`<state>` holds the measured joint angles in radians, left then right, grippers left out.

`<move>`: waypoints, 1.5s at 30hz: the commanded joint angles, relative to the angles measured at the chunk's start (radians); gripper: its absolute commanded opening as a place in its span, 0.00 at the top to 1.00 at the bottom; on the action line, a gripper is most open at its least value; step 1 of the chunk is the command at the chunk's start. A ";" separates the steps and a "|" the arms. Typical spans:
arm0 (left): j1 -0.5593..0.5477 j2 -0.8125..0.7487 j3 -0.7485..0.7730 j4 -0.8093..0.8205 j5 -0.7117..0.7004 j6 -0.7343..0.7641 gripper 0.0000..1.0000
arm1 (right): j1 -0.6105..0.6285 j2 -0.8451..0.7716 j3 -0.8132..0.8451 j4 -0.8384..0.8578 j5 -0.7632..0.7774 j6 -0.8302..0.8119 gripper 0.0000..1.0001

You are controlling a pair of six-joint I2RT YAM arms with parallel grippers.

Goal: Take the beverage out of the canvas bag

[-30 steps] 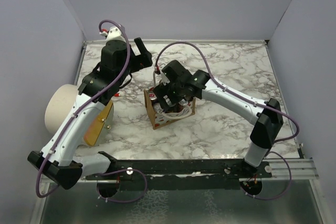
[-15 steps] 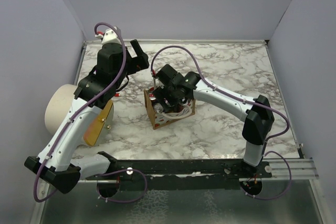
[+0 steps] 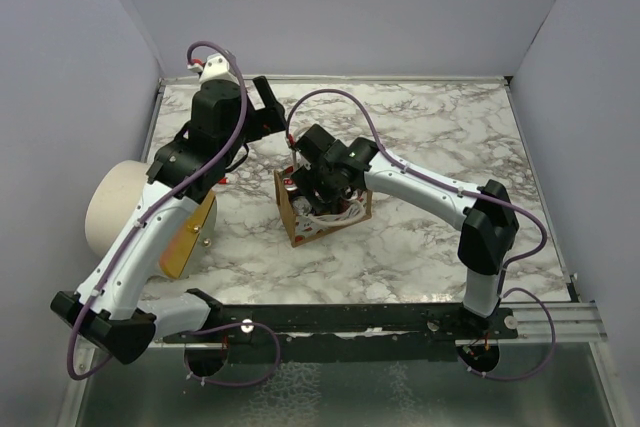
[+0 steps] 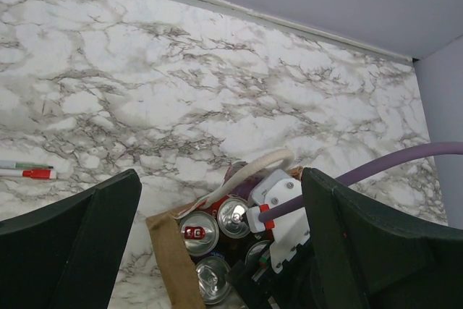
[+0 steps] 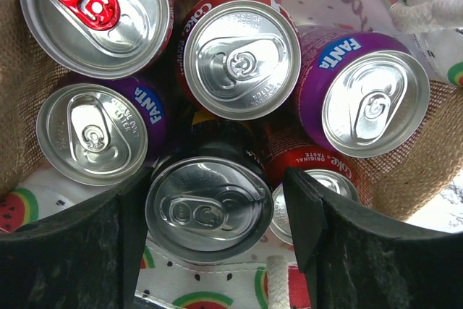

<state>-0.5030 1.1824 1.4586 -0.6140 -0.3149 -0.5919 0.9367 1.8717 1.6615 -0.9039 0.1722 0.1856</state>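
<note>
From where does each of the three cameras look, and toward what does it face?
Top external: above and behind the bases, facing down on the marble table; left arm and right arm show whole.
Left wrist: high above the table, facing its far edge and the canvas bag; own left fingers, open, at both sides.
Right wrist: straight down into the bag; own right fingers straddle a black can.
Shared: both wrist views show the bag's cans.

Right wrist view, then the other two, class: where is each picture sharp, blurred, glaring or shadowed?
Right wrist view: can lids sharp with a soft sheen, no harsh glare; right gripper dark and soft-edged at the bottom edge. Left wrist view: marble table crisp and evenly lit, left gripper a blurred dark mass. Top external view: even light, no hard shadows, the canvas bag too small to read.
</note>
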 commanded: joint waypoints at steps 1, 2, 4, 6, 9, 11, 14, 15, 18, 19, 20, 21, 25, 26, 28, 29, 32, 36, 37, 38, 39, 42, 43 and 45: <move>0.006 0.017 0.005 0.016 0.023 0.005 0.04 | 0.008 0.017 0.007 0.031 0.013 -0.004 0.31; 0.006 0.019 0.004 0.019 0.026 0.003 0.04 | 0.008 0.018 0.007 0.033 0.013 -0.007 0.32; 0.006 0.023 0.002 0.025 0.032 -0.001 0.04 | 0.008 0.018 0.006 0.039 0.013 -0.011 0.33; 0.006 0.028 0.000 0.030 0.036 -0.004 0.04 | 0.008 0.020 0.002 0.044 0.016 -0.018 0.33; 0.006 0.031 0.005 0.031 0.036 -0.006 0.05 | 0.008 0.022 -0.005 0.051 0.010 -0.027 0.36; 0.006 0.030 0.006 0.030 0.031 -0.006 0.05 | 0.010 0.021 0.000 0.049 0.004 -0.031 0.39; 0.006 0.027 0.005 0.028 0.021 -0.006 0.05 | 0.011 0.004 0.010 0.050 -0.005 -0.031 0.46; 0.006 0.025 0.005 0.027 0.018 -0.008 0.05 | 0.011 -0.004 0.013 0.055 -0.010 -0.036 0.49; 0.006 0.023 0.002 0.026 0.015 -0.011 0.05 | 0.013 -0.036 0.027 0.062 -0.012 -0.042 0.58; 0.006 0.022 0.001 0.025 0.015 -0.012 0.05 | 0.013 -0.047 0.031 0.066 -0.009 -0.044 0.62; 0.007 0.022 0.000 0.026 0.014 -0.014 0.05 | 0.013 -0.058 0.034 0.070 -0.006 -0.043 0.66; 0.006 0.023 -0.001 0.027 0.013 -0.015 0.05 | 0.013 -0.067 0.040 0.072 -0.003 -0.041 0.70; 0.006 0.023 -0.003 0.033 0.011 -0.019 0.05 | 0.013 -0.098 0.077 0.058 0.017 -0.040 0.82; 0.007 0.023 -0.003 0.035 0.010 -0.019 0.05 | 0.013 -0.105 0.087 0.053 0.022 -0.038 0.83; 0.006 0.026 -0.003 0.038 0.008 -0.020 0.05 | 0.013 -0.121 0.104 0.048 0.035 -0.040 0.87; 0.006 0.026 -0.001 0.039 0.008 -0.020 0.05 | 0.013 -0.130 0.113 0.047 0.040 -0.040 0.89; 0.006 0.031 -0.001 0.045 0.007 -0.022 0.05 | 0.013 -0.156 0.138 0.042 0.048 -0.040 0.95; 0.006 0.039 0.002 0.053 0.010 -0.029 0.05 | 0.013 -0.196 0.173 0.032 0.055 -0.035 0.98; 0.006 0.041 0.003 0.054 0.011 -0.030 0.05 | 0.013 -0.205 0.183 0.029 0.059 -0.035 0.98; 0.006 0.043 0.004 0.055 0.011 -0.032 0.05 | 0.013 -0.214 0.198 0.025 0.066 -0.034 0.98; 0.006 0.045 0.006 0.056 0.011 -0.033 0.05 | 0.013 -0.223 0.207 0.020 0.072 -0.032 0.98; 0.006 0.050 0.009 0.057 0.009 -0.033 0.05 | 0.013 -0.255 0.228 0.010 0.098 -0.034 0.98; 0.006 0.052 0.011 0.057 0.008 -0.032 0.05 | 0.013 -0.265 0.232 0.007 0.114 -0.034 0.98; 0.006 0.055 0.015 0.057 0.008 -0.032 0.05 | 0.012 -0.290 0.239 0.004 0.158 -0.031 0.98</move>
<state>-0.5011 1.2316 1.4586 -0.5903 -0.2996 -0.6186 0.9428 1.6615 1.8473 -0.9310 0.2245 0.1593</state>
